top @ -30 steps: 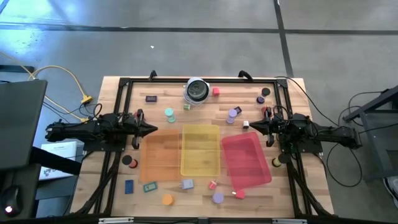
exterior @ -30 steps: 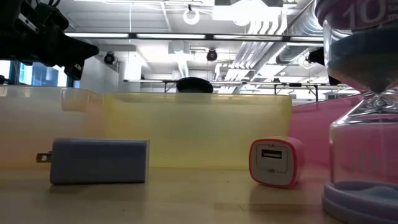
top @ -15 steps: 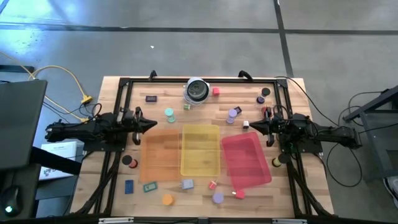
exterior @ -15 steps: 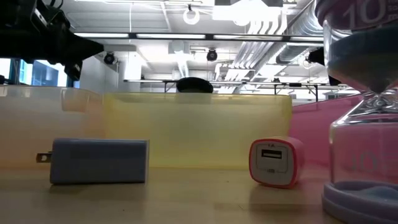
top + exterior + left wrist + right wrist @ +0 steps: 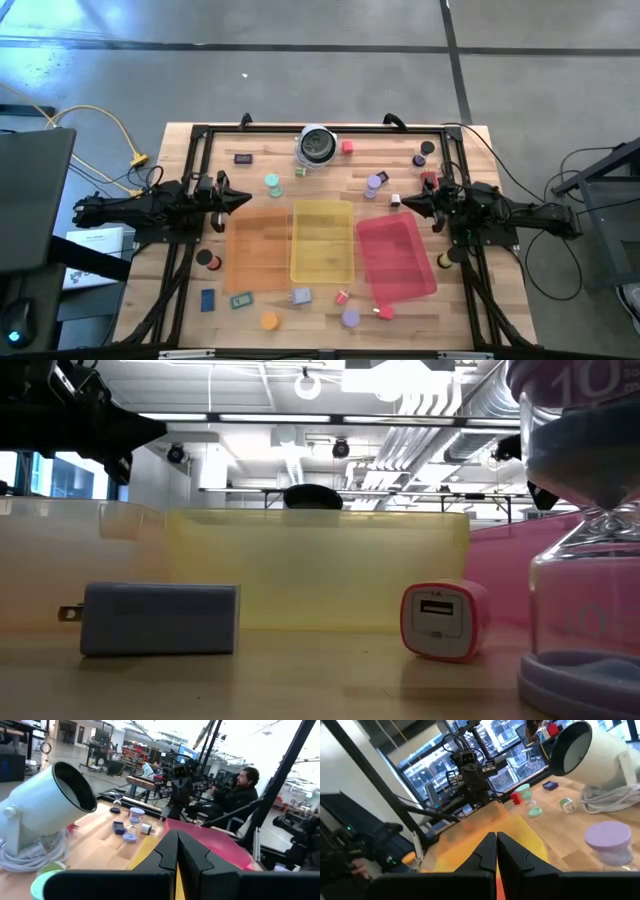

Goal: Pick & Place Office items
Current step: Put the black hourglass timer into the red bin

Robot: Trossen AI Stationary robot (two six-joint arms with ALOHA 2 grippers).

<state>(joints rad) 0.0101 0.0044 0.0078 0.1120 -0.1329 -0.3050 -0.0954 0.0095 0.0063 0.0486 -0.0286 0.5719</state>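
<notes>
1. Whereas a second ago the left gripper (image 5: 246, 199) pointed at the orange tray (image 5: 260, 250), it has since swung slightly toward the table's far edge; the right gripper (image 5: 394, 201) barely shifted.
2. Both grippers hover with fingers pressed together, holding nothing, facing each other across the yellow tray (image 5: 322, 241).
3. Office items lie scattered around: a teal hourglass (image 5: 272, 182) beyond the left gripper, a purple hourglass (image 5: 375, 183) just beyond the right.

The high view looks down at a slant from well above, taking in the whole table (image 5: 330, 140), which fills the frame's lower centre. The low view sits at tabletop height, very near a grey charger (image 5: 158, 618), facing level across the yellow tray (image 5: 320, 565) into the room. Each wrist view looks forward over the table, sharing that tray with both.
</notes>
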